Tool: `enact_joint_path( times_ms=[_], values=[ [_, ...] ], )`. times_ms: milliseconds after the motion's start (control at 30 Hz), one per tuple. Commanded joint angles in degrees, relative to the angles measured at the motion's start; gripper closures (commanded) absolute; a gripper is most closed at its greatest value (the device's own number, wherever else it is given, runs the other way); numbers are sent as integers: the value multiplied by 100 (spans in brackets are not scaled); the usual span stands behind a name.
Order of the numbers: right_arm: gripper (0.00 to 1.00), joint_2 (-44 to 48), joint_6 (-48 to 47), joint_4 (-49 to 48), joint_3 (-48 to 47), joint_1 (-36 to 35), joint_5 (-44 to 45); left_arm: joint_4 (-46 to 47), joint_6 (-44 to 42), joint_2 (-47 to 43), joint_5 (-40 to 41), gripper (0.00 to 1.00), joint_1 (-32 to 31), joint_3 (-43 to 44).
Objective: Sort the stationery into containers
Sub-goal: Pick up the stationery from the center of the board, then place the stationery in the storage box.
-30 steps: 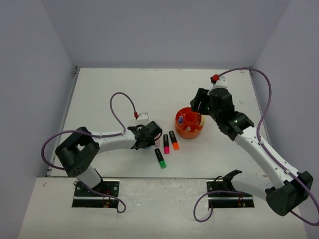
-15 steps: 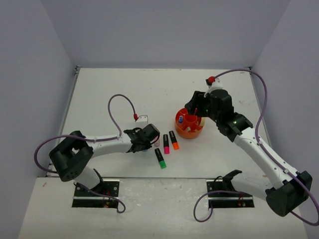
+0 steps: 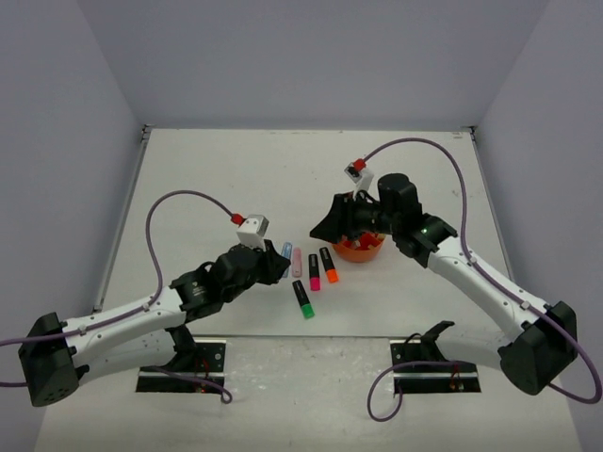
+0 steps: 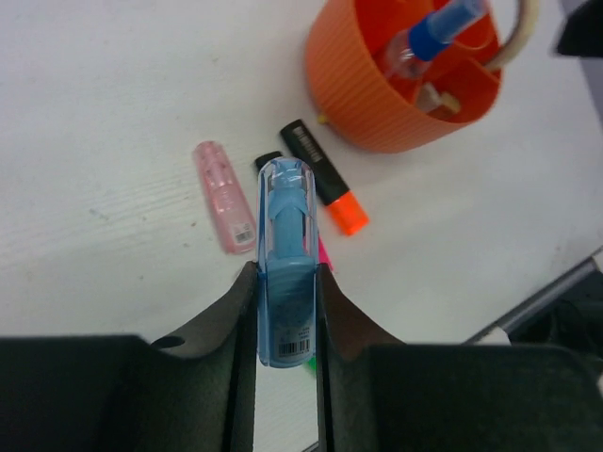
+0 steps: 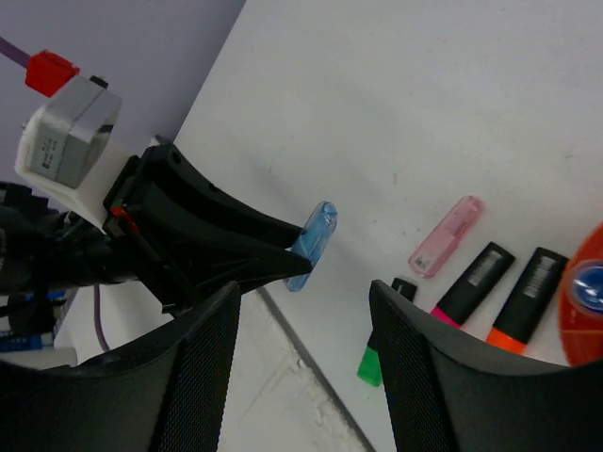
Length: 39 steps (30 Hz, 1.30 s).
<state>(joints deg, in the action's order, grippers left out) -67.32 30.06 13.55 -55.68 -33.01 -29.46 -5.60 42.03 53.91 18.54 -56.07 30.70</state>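
The left hand point(image 4: 285, 282) is clamped on a translucent pale-blue stubby marker point(image 4: 285, 235), holding it above the white table point(image 4: 113, 113). Beyond it lie a pastel pink marker point(image 4: 224, 196) and an orange-capped black marker point(image 4: 325, 176). Farther on stands the round orange plastic organiser point(image 4: 363, 104). The right hand point(image 5: 301, 320) hangs just beside it, fingers apart and empty.
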Motion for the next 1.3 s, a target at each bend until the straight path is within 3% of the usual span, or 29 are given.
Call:
enact_joint_path(
  times_ms=[0,267,700,733,800,833,933,967,1000,1167,1267],
  values=[
    [41,-280,193,-416,-81,-560,-642,1338,-534,-704,-753,100,-43,-340],
    [44,-948,331,-351,-277,-892,-257,1874,-667,-1080,-1256,100,-35,-601],
    [66,-1069,518,-625,-281,-909,-486,2248,-802,-1058,-1582,100,-40,-714],
    [71,-1077,527,-637,-277,-909,-508,2239,-802,-1062,-1562,100,-40,-714],
    [96,-1096,534,-667,-261,-923,-611,2210,-819,-1088,-1507,100,-35,-699],
    [100,-1082,544,-684,-248,-918,-619,2163,-819,-1094,-1473,98,-38,-679],
    [100,-1009,492,-588,-288,-906,-474,1929,-802,-1120,-1245,44,-35,-557],
    [100,-957,440,-475,-326,-895,-334,1719,-759,-1137,-1130,9,-35,-508],
    [100,-925,391,-409,-390,-872,-243,1571,-735,-1161,-957,0,-35,-446],
    [100,-860,311,240,-815,-190,1457,-27,-447,-1637,387,0,-35,98],
    [100,-928,460,512,-1064,312,2154,-1211,-301,-1928,796,0,-35,521]
  ],
)
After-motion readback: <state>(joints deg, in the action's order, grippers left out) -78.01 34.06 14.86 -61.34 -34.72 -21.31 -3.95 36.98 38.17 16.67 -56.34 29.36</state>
